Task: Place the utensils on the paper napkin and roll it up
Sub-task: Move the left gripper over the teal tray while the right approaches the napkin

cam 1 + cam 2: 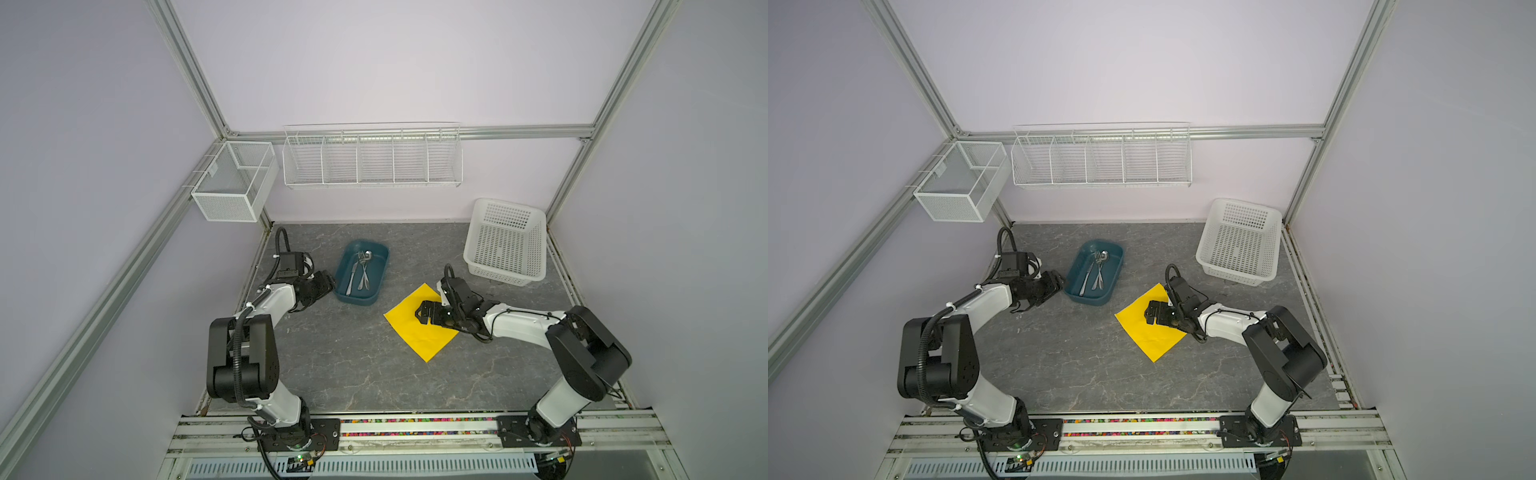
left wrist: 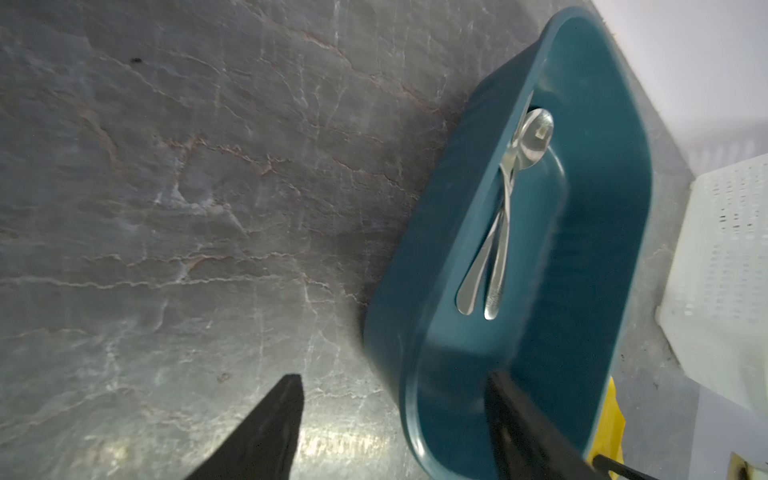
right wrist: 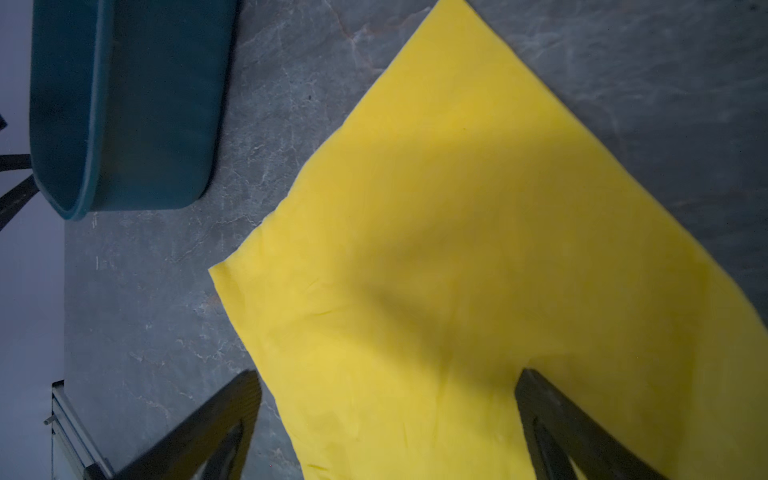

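The utensils, a fork, a knife and a spoon, lie together inside a teal tub. The left wrist view shows the spoon and another handle against the tub's wall. My left gripper is open at the tub's near end, one finger outside the wall and one over the inside. The yellow paper napkin lies flat on the table. My right gripper hangs open over it, holding nothing.
A white plastic basket stands at the back right. A wire rack and a mesh box hang on the back and left walls. The teal tub sits close to the napkin's left corner.
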`<state>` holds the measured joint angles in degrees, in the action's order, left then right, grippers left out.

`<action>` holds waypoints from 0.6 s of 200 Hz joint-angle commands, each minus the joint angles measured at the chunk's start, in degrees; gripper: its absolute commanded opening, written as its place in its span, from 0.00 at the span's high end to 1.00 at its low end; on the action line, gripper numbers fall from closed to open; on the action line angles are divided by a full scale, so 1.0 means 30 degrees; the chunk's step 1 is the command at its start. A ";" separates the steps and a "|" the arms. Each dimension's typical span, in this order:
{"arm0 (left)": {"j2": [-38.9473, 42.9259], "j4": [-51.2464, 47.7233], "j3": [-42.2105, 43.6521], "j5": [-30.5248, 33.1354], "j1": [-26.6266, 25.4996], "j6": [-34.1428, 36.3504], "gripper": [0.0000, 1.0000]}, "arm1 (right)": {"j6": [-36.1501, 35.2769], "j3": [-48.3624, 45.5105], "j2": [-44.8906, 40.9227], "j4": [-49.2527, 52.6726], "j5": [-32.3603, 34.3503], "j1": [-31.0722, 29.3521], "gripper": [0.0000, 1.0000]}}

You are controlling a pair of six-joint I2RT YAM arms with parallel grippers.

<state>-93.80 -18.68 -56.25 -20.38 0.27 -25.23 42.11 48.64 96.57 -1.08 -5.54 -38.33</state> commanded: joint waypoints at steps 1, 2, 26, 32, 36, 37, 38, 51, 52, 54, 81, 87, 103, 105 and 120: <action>-0.0794 -0.2017 -0.0728 0.1014 -0.0124 0.0093 0.35 | 0.1019 0.0452 0.1207 0.1860 0.0649 -0.0684 0.01; -0.0819 -0.2056 -0.0731 0.1062 -0.0151 0.0077 0.36 | 0.1035 0.0439 0.1221 0.1872 0.0662 -0.0722 0.01; -0.1027 -0.2888 -0.0715 0.2245 -0.0210 -0.0085 0.39 | 0.1434 0.1422 0.1591 0.2052 0.1171 -0.1237 0.00; -0.0994 -0.3051 -0.0626 0.2503 -0.0209 -0.0071 0.40 | 0.1601 0.1504 0.1625 0.2110 0.1309 -0.1279 0.00; -0.0975 -0.3171 -0.0541 0.2659 -0.0230 -0.0031 0.40 | 0.1698 0.1537 0.1617 0.2116 0.1357 -0.1323 0.00; -0.0968 -0.3204 -0.0520 0.2705 -0.0219 -0.0029 0.40 | 0.1741 0.1553 0.1632 0.2117 0.1382 -0.1334 0.00; -0.0964 -0.3221 -0.0494 0.2757 -0.0214 -0.0027 0.40 | 0.1763 0.1561 0.1654 0.2103 0.1380 -0.1340 0.00; -0.0806 -0.3531 -0.0138 0.3254 -0.0209 -0.0048 0.41 | 0.2007 0.1657 0.1661 0.2104 0.1489 -0.1357 0.00; -0.0795 -0.3545 -0.0084 0.3295 -0.0209 -0.0052 0.41 | 0.2013 0.1657 0.1654 0.2097 0.1492 -0.1351 0.00; -0.0743 -0.3571 0.0008 0.3319 -0.0208 -0.0055 0.41 | 0.2047 0.1686 0.1633 0.2091 0.1509 -0.1362 0.00; 0.0286 -0.3655 0.1382 0.3712 -0.0208 -0.0279 0.43 | 0.2324 0.1934 0.1565 0.2465 0.1786 -0.1369 0.00; 0.0580 -0.3649 0.1718 0.3873 -0.0209 -0.0411 0.43 | 0.2448 0.2019 0.1582 0.2645 0.1867 -0.1355 0.00; 0.1477 -0.3715 0.2556 0.4248 -0.0216 -0.0821 0.44 | 0.2718 0.2097 0.1559 0.2880 0.1956 -0.1369 0.01; 0.1612 -0.3730 0.2689 0.4290 -0.0217 -0.0891 0.44 | 0.2721 0.2097 0.1558 0.2858 0.1947 -0.1374 0.01; 0.2536 -0.3618 0.3735 0.4510 -0.0208 -0.1159 0.44 | 0.2894 0.2026 0.1562 0.2903 0.2130 -0.1443 0.01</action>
<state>-90.28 -26.46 -49.01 -10.22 -0.38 -26.74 48.03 54.61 100.22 3.36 -0.84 -42.13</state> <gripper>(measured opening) 0.563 0.994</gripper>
